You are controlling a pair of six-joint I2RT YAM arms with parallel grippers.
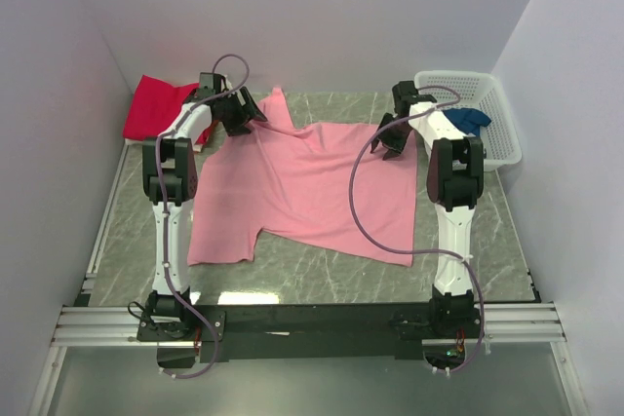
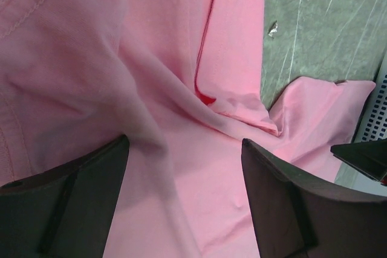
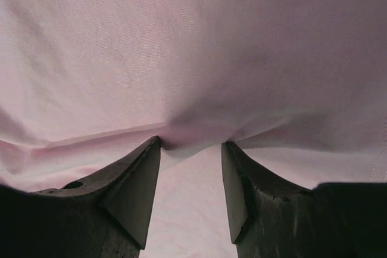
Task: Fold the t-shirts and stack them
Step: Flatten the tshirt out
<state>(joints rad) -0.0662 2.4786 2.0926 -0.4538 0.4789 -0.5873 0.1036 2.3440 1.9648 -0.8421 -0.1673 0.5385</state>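
The light pink t-shirt lies spread out and rumpled on the table. My left gripper is open over its far left part near a sleeve; in the left wrist view its jaws stand wide apart above the pink cloth. My right gripper is at the shirt's far right edge; its jaws are apart, with the tips pressing into a ridge of the pink cloth. A magenta-red t-shirt lies at the back left. A dark blue t-shirt lies in the basket. The orange one is out of view.
A white mesh basket stands at the back right against the wall, and its edge also shows in the left wrist view. White walls close in the left, back and right sides. The green marbled table shows in front of the shirt.
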